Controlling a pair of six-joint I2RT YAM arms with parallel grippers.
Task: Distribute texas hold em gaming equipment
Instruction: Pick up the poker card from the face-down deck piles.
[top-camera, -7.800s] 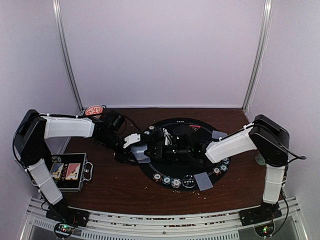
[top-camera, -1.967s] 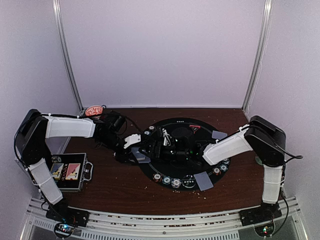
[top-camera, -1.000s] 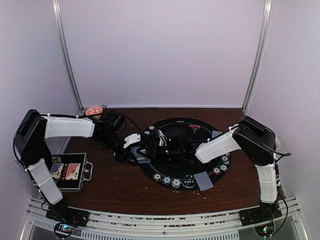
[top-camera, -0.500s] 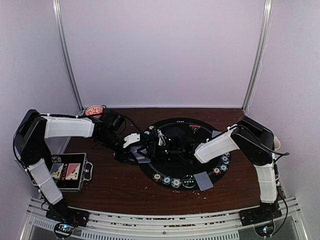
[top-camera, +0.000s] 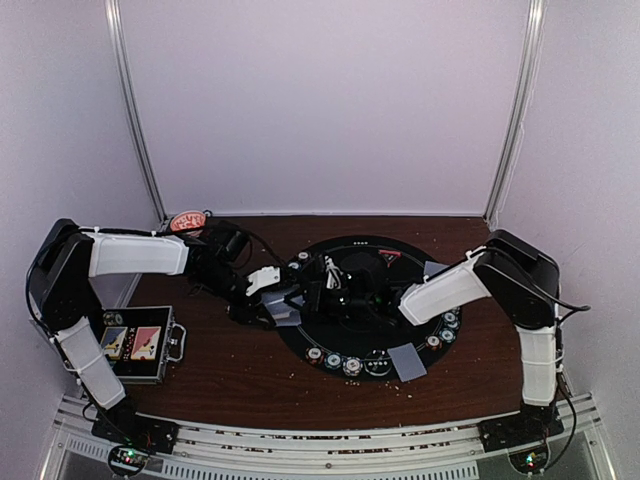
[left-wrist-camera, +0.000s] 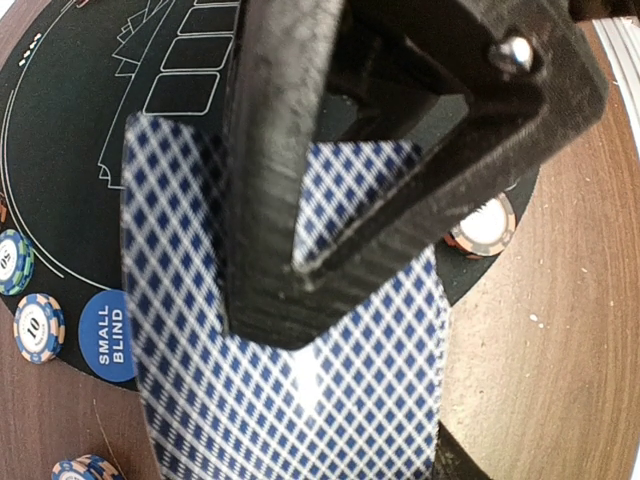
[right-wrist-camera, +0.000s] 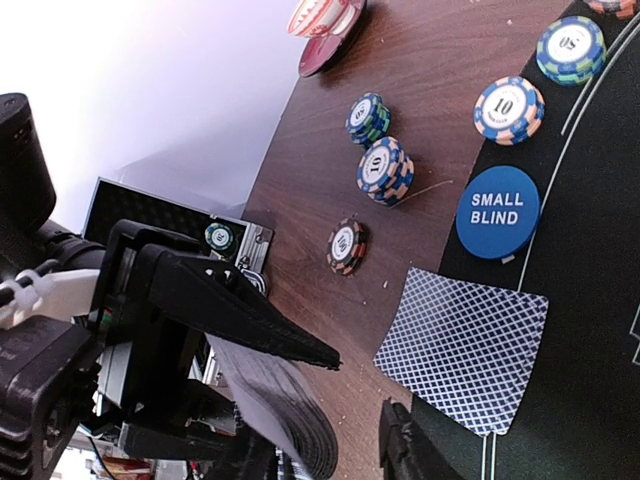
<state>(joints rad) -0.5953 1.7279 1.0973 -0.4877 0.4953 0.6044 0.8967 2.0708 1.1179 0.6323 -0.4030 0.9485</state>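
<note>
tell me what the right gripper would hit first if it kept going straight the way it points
Most likely the deck of cards held by the left gripper: its fanned edge sits just ahead, between the fingers of the right gripper. Depth is unclear, so they may be touching.

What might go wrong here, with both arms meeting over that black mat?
1. The deck of cards looks splayed in the left pincer, so the right pincer beside it might drag off several cards at once.
2. The pincers are very close and may bump.
3. One card overhangs the mat at its edge near the Small Blind button; a passing arm might sweep it off.
</note>
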